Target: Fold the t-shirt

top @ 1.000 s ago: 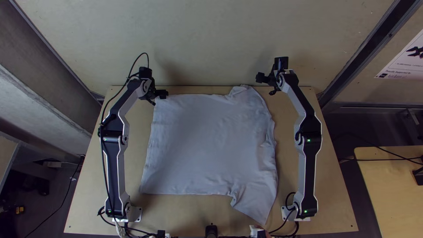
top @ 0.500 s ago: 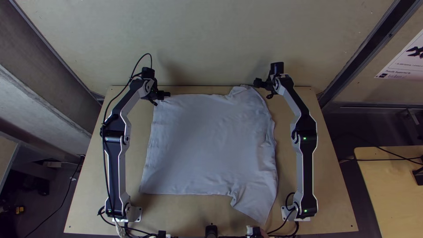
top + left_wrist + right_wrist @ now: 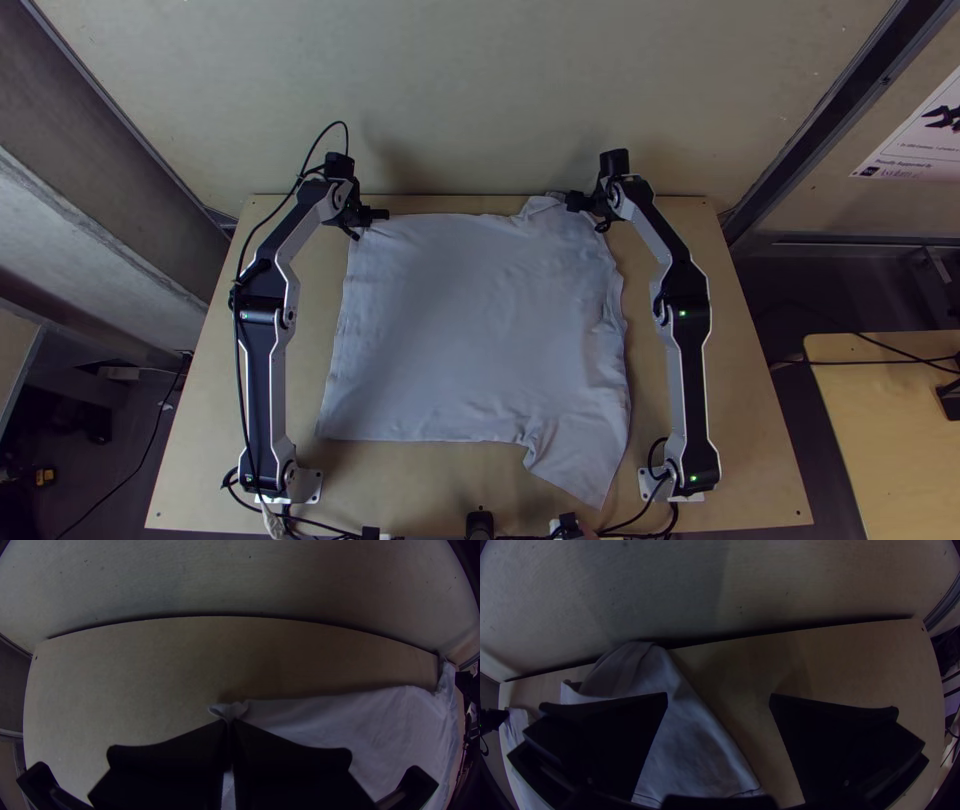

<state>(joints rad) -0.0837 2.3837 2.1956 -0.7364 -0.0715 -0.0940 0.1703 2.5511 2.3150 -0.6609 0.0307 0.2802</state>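
The t-shirt (image 3: 480, 330), pale, softly wrinkled cloth, lies spread on the smooth wooden worktop (image 3: 420, 490), its puckered far-left corner (image 3: 229, 710) pinched by the left hand (image 3: 385, 214), the right hand (image 3: 572, 201) wide apart near the rumpled far sleeve (image 3: 680, 740).

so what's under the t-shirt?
Wooden table, seen past the edges of the t-shirt. Beneath the cloth it's covered, so can't tell if anything else lies there.

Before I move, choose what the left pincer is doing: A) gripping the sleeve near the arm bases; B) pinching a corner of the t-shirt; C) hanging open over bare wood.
B: the left pincer is closed, with a corner of the t-shirt bunched at its fingertips.
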